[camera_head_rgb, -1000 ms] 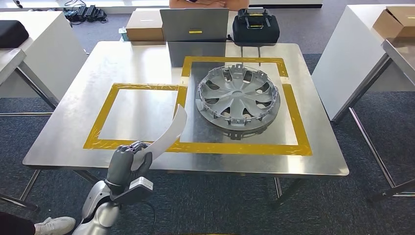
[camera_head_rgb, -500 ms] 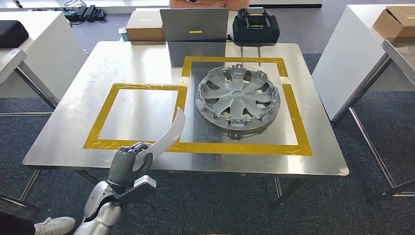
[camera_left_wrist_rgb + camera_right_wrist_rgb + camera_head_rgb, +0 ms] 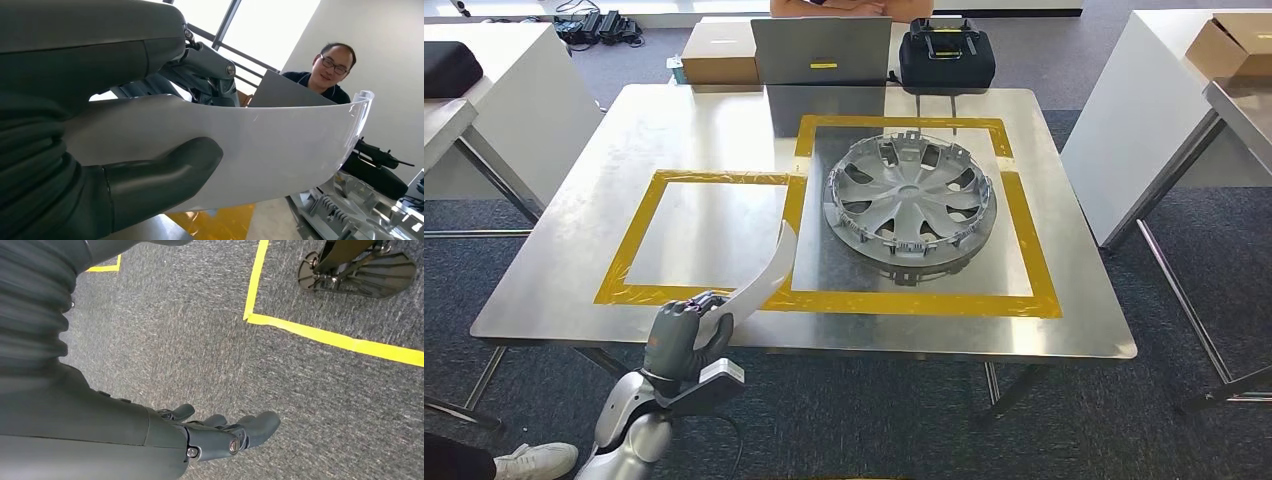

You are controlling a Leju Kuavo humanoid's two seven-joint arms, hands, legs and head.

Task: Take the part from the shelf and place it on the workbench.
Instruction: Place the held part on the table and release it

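My left hand (image 3: pixel 686 335) grips one end of a curved white plastic strip (image 3: pixel 767 272) at the near edge of the steel workbench (image 3: pixel 714 130). The strip arcs up and forward over the yellow tape line between the two taped squares. In the left wrist view the thumb (image 3: pixel 160 177) and the fingers (image 3: pixel 200 65) clamp the white strip (image 3: pixel 280 145) from both sides. My right hand (image 3: pixel 220 432) hangs over grey carpet, fingers loosely extended and holding nothing.
A silver wheel cover (image 3: pixel 911 196) lies in the right taped square. The left taped square (image 3: pixel 709 235) is bare metal. At the far edge stand a laptop (image 3: pixel 821 50), a cardboard box (image 3: pixel 720 52) and a black case (image 3: pixel 946 55). A person (image 3: pixel 332 67) sits behind the laptop.
My left hand has sunk slightly and the strip's free end has dropped lower and tilted left, closer to the tabletop. Nothing else on the bench has moved.
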